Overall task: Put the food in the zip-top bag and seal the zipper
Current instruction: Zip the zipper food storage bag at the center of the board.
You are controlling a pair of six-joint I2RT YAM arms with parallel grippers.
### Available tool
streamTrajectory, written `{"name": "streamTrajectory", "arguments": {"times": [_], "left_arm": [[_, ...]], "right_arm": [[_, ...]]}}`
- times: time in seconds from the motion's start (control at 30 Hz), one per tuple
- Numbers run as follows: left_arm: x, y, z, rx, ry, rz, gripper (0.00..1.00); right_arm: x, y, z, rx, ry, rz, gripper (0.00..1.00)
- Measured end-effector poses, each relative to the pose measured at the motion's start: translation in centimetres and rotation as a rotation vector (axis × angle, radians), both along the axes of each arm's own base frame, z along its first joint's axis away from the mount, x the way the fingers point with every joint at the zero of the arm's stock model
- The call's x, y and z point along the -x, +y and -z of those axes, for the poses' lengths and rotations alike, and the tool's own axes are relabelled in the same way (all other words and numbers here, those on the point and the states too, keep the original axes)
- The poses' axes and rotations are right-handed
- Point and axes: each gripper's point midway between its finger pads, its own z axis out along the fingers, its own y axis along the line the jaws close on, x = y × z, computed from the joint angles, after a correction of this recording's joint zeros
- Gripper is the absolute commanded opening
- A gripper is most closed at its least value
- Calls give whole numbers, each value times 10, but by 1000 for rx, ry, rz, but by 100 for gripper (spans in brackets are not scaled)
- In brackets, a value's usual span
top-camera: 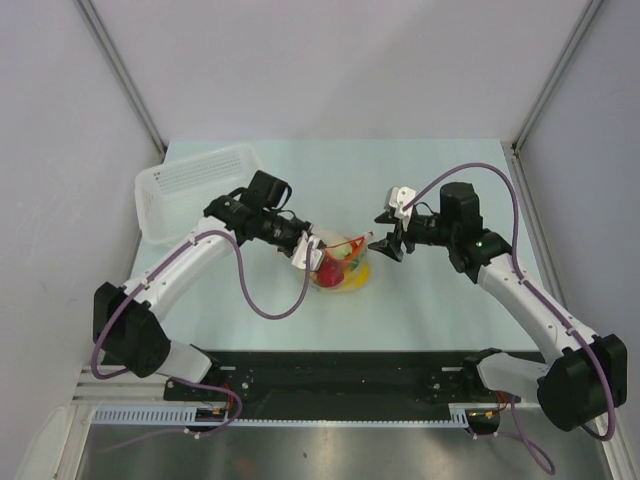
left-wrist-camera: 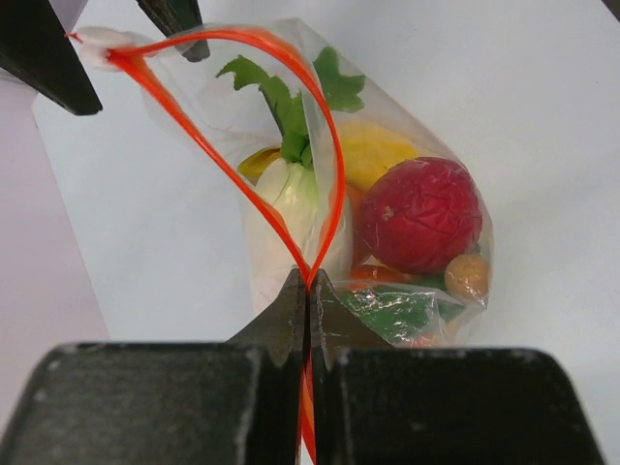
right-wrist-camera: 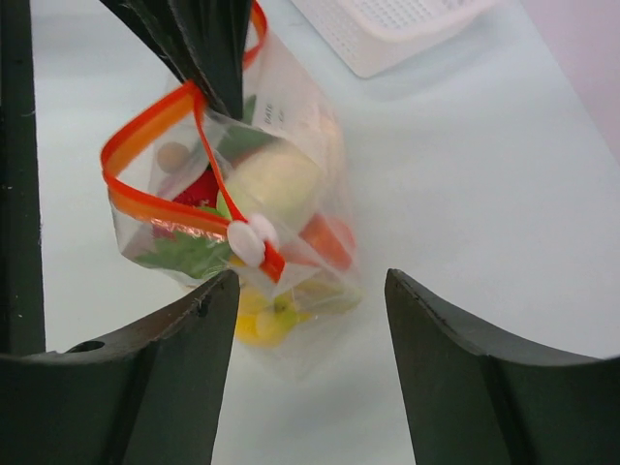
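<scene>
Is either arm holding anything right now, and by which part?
The fingers of the left gripper pinch the zip-top bag by its red-orange zipper, at one end of the open mouth. The right gripper is open, holding nothing.

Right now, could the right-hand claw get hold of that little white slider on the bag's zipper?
Probably yes. The right gripper is open, the white slider sits just ahead of it with nothing between, and the left gripper pinches the zipper at the other end.
</scene>
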Motion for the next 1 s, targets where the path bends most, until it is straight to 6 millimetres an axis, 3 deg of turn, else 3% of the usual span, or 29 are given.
{"name": "streamTrajectory", "arguments": {"times": [0.1,0.27,0.3,0.4,0.47,0.53,0.57,0.67,0.7,0.87,1.0], "left_arm": [[-2,-1,-1,0,-18,6,0],[-3,-1,-1,1,-27,6,0],[-3,-1,-1,1,-27,6,0],[-5,-2,-2,5,-33,3,0],[-7,-2,-2,3,-35,-6,1],[-9,-2,-3,5,-36,-16,4],[-10,-2,-3,7,-37,-21,9],[-15,-5,-7,27,-28,-56,35],[-18,-6,-10,38,-16,-78,51],[-34,-6,-27,105,83,-222,67],[-43,-8,-66,184,149,-315,78]], "right_arm": [[5,8,-3,-10,-7,-28,60],[8,14,-5,-16,-20,-49,34],[8,14,-5,-16,-20,-51,24],[9,15,-5,-14,-23,-60,7],[12,17,-4,-10,-27,-71,0],[15,19,-3,-5,-27,-84,0],[16,20,-2,-3,-25,-90,0],[19,21,-1,2,-22,-97,0],[19,21,-1,2,-22,-96,0],[22,18,-5,4,-28,-87,0],[21,15,-10,5,-50,-64,0]]}}
